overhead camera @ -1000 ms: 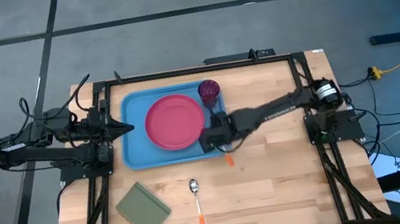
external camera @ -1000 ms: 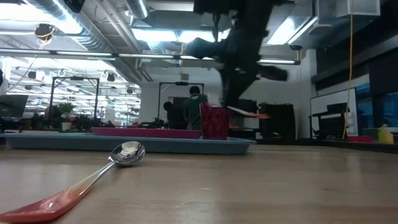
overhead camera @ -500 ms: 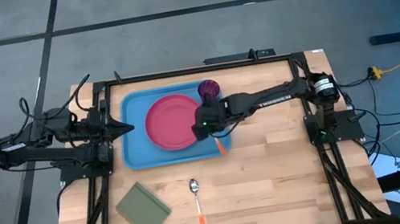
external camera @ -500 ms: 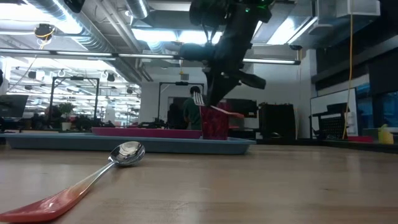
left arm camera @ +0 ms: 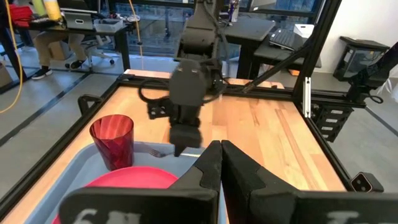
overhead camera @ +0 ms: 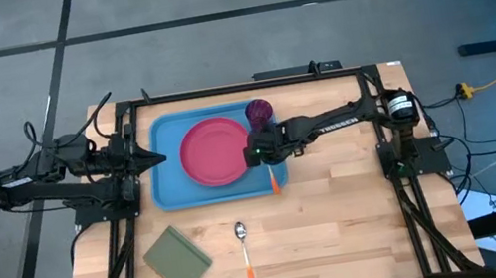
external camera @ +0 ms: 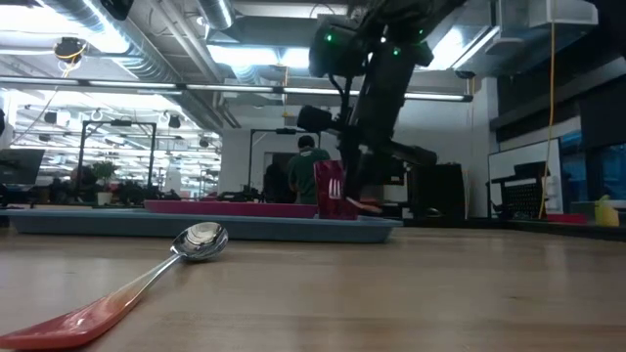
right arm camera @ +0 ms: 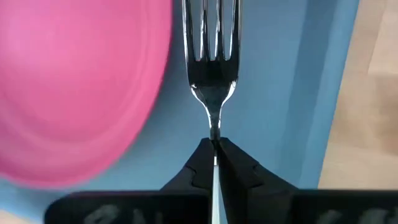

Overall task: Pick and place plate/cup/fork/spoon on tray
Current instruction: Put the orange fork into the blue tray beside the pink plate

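High view shows the right gripper [overhead camera: 257, 151], having carried the fork [overhead camera: 274, 181] from the bare table, now over the tray [overhead camera: 163, 163] beside the plate [overhead camera: 216, 150]; low view shows it lowered near the cup [external camera: 329, 191]; right wrist view shows its fingers pinching the fork's neck, so release seems next, while the left gripper [overhead camera: 156, 157] waits closed at the tray's left edge and the spoon [overhead camera: 244, 245] lies on the table.

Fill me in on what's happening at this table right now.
The right gripper is shut on the fork, holding it low over the tray, just beside the plate. The plate and the cup already sit on the tray. The spoon lies on the bare table near the green pad, not yet picked up. The left gripper waits, shut, at the tray's left edge.
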`<state>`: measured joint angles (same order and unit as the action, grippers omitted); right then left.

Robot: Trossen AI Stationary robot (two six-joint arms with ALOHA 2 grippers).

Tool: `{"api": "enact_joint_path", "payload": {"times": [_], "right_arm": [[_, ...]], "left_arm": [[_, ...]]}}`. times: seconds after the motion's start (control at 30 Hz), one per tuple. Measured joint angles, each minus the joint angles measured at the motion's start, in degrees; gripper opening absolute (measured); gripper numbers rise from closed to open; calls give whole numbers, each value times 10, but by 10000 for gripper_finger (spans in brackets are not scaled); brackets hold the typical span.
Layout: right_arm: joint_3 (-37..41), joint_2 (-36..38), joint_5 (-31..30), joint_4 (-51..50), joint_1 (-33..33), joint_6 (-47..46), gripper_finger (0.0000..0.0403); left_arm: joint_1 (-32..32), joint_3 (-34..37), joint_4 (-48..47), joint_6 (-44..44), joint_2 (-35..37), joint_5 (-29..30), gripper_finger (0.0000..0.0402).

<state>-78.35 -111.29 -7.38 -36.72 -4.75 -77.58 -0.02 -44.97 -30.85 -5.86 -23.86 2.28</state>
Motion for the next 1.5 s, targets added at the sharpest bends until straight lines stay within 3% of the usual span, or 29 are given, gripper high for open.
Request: {"api": "enact_joint_path", "payload": {"times": [0.27, 1.23, 1.5], "right_arm": [[0, -24, 46, 18, -24, 8, 12], [0, -36, 62, 92, -64, 59, 12], [0, -61, 101, 134, -63, 72, 12]], "left_arm": [[0, 0, 0, 0, 0, 0, 0], [0, 0, 0, 0, 0, 0, 0], [0, 0, 0, 0, 0, 0, 0]]}}
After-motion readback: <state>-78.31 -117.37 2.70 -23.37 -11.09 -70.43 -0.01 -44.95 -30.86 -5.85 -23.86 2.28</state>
